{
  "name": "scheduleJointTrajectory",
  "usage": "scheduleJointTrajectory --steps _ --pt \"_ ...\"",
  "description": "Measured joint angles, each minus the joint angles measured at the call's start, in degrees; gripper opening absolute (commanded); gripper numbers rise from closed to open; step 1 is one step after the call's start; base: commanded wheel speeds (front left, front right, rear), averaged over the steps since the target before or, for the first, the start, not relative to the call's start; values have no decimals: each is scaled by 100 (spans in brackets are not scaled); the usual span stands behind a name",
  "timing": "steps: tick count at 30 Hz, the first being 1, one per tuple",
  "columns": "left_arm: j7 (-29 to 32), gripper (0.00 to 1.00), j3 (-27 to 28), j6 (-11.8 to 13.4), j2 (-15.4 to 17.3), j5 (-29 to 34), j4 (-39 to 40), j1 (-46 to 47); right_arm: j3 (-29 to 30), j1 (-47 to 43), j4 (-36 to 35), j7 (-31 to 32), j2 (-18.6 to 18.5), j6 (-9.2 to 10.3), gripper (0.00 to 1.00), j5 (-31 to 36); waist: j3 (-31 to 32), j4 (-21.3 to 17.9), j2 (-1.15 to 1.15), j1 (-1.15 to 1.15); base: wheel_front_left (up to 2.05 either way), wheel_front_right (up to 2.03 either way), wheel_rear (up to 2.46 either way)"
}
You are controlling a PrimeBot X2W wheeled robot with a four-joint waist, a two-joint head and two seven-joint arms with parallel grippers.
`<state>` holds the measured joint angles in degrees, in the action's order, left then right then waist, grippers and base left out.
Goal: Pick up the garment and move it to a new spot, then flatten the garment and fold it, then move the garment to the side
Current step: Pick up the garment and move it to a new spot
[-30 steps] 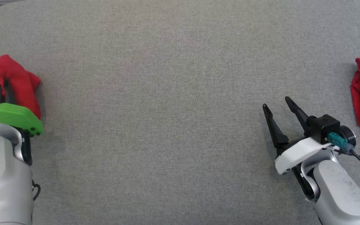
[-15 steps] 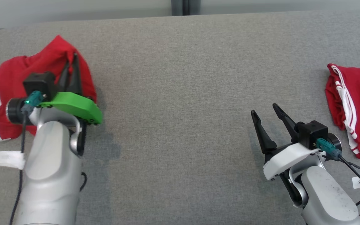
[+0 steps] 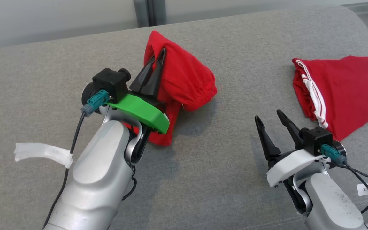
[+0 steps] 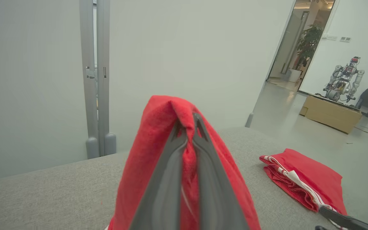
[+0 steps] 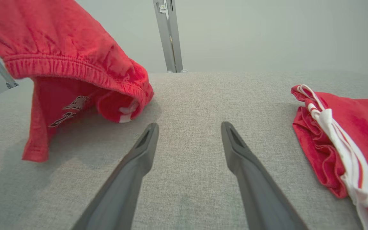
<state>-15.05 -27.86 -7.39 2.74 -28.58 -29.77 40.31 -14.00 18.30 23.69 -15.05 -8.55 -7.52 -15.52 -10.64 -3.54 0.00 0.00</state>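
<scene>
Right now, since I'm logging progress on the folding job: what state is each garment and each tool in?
left tool: shut, pinching the held garment.
held garment: bunched, hanging from the left tool, not yet flattened.
right tool: open, holding nothing, above the bare table.
folded garment: lying folded on the table, untouched.

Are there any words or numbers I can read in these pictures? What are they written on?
"2", then a mark that is cut off: on the small white paper tag at the lower right of the head view.
Dark lettering inside the held-up red fabric garment: too crumpled and blurred to read.
Small wall plates beside the doorway: too small to read.
No other writing can be read.
</scene>
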Motion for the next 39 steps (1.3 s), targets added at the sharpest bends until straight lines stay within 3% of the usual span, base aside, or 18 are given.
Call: scheduleJointTrajectory --steps 4,5,6,7,10,12,17,27,39 --pt "-7 0 -164 97 1 -89 -392 -84 3 2 -1 0 18 0 100 -2 -2 -229 0 0 0 0 0" --pt "-8 18 -165 144 -2 -31 -575 -154 -8 2 -1 0 22 0 100 -2 -2 -280 0 0 0 0 0" --pt "-8 82 -165 178 -3 40 -782 -231 -12 2 -4 0 36 0 100 -2 -3 -330 0 0 0 0 0" --pt "-8 100 -138 198 -1 98 -964 -318 -5 2 -7 0 47 -1 100 -2 -2 -377 0 0 0 0 0" --pt "-7 100 81 308 13 264 -1361 -567 3 2 -4 0 47 0 100 -11 22 -479 0 0 0 0 0" --pt "-8 100 511 447 86 375 -1403 -911 20 -2 -5 0 49 0 100 -11 105 -513 0 0 0 0 0" --pt "-9 100 1360 719 196 737 -765 -1664 130 -86 -66 0 55 0 100 -3 275 -485 0 0 0 0 0" --pt "-8 100 2705 766 188 1635 416 -3054 348 -453 -134 0 169 0 100 71 709 -290 0 0 0 0 0" --pt "-8 100 3372 612 54 2125 781 -3891 642 -817 -269 0 337 0 100 211 1084 -68 0 0 0 0 0"
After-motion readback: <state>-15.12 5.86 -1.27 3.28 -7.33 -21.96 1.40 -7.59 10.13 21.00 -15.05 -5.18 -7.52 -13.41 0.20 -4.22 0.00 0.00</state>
